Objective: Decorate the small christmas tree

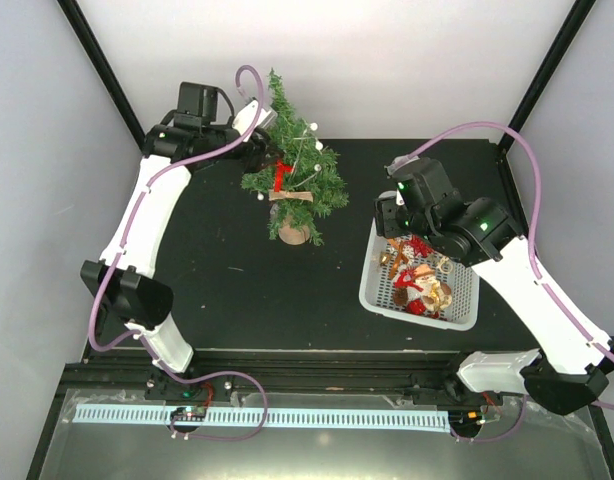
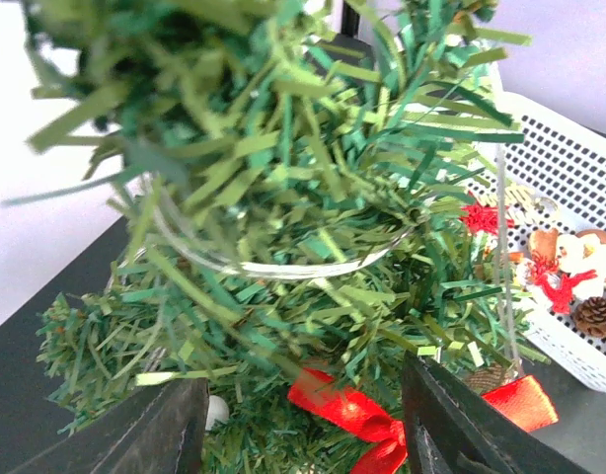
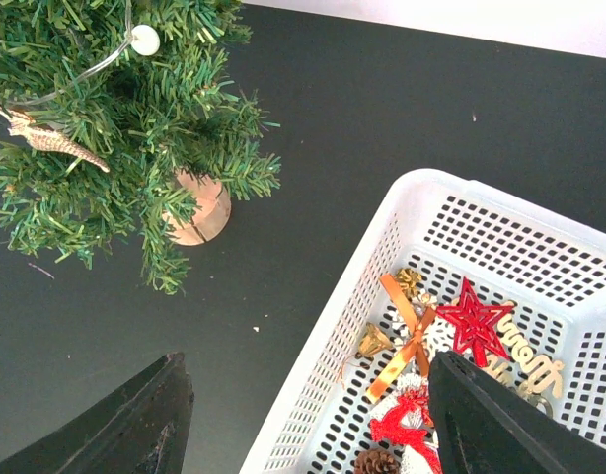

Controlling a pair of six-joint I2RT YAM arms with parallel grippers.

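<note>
Upper centre, the small christmas tree [image 1: 292, 170] looks light, bristly and easily tipped, best steadied by its pot [image 1: 294, 235]; left fingers [image 2: 155, 434] and right fingers [image 3: 135, 425] spread apart, holding nothing.

You find no text, label or number clear enough to read; only a gold cut-out word [image 3: 533, 373] lies in the white basket [image 3: 323, 365] at the right, too small to make out.

White walls [image 1: 407, 60] and black posts [image 1: 99, 60] enclose a black table [image 1: 247, 290]

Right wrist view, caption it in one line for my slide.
Open right gripper hovers over a white basket of ornaments beside the small christmas tree on the black table.
</note>
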